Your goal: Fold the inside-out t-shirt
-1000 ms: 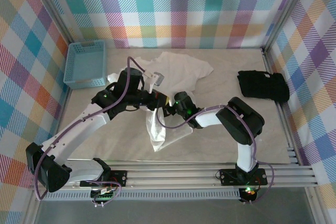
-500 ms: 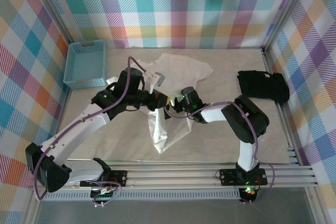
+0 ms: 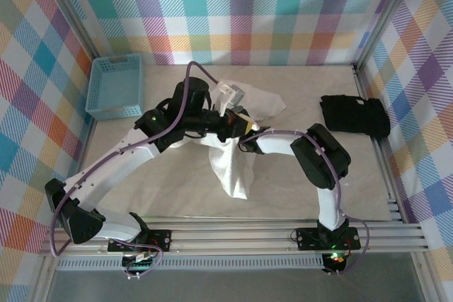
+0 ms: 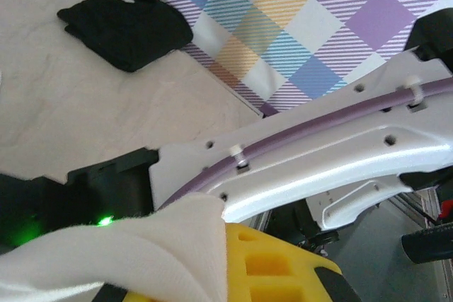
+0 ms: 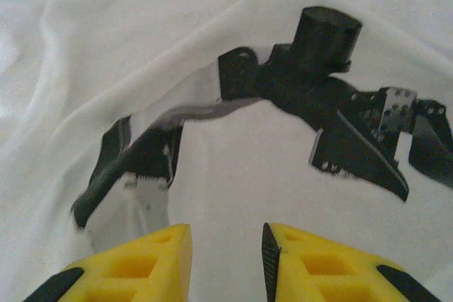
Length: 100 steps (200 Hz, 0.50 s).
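The inside-out t-shirt (image 3: 233, 167) is white and thin. Part of it hangs in a bunched drape from mid-table, and part lies spread behind (image 3: 265, 100). My left gripper (image 3: 233, 122) holds it up, and in the left wrist view white cloth (image 4: 141, 245) is pinched in the shut left gripper (image 4: 205, 274). My right gripper (image 3: 246, 134) sits low, well below the left one. In the right wrist view the right gripper (image 5: 226, 235) stands open, its yellow fingers (image 5: 152, 256) apart, with t-shirt cloth (image 5: 233, 167) stretched just beyond them.
A blue basket (image 3: 115, 86) stands at the far left. A black folded garment (image 3: 354, 114) lies at the right near the wall, also seen in the left wrist view (image 4: 127, 26). Checked walls enclose the table, and a metal rail (image 3: 283, 235) runs along the near edge.
The left arm has swung right and farther back, carrying the t-shirt's hanging drape with it. The right gripper's jaws have spread apart and it has drawn toward the back below the left gripper.
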Tool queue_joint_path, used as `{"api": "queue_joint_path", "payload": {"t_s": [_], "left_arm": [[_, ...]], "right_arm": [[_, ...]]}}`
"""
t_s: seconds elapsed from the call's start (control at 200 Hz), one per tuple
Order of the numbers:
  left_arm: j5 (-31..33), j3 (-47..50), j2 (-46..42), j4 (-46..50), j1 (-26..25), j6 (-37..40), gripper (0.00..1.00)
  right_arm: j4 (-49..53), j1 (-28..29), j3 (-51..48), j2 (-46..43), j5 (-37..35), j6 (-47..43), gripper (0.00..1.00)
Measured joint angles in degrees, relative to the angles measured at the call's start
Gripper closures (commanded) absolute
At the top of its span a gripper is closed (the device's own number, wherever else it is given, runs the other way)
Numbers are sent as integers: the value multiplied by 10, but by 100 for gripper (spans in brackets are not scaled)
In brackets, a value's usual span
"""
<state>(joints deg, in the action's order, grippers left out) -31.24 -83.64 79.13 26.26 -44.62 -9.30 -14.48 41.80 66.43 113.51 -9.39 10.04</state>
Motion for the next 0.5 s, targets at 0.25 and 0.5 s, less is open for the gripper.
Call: {"api": "queue_joint_path", "payload": {"t_s": [0.25,0.5], "left_arm": [[22,-62,37,26,-2,10,100],[10,-135,73,59,-2,18,100]], "right_arm": [[60,21,44,30,-34,-22,51],[161,28,138,71,-59,-28,42]]}}
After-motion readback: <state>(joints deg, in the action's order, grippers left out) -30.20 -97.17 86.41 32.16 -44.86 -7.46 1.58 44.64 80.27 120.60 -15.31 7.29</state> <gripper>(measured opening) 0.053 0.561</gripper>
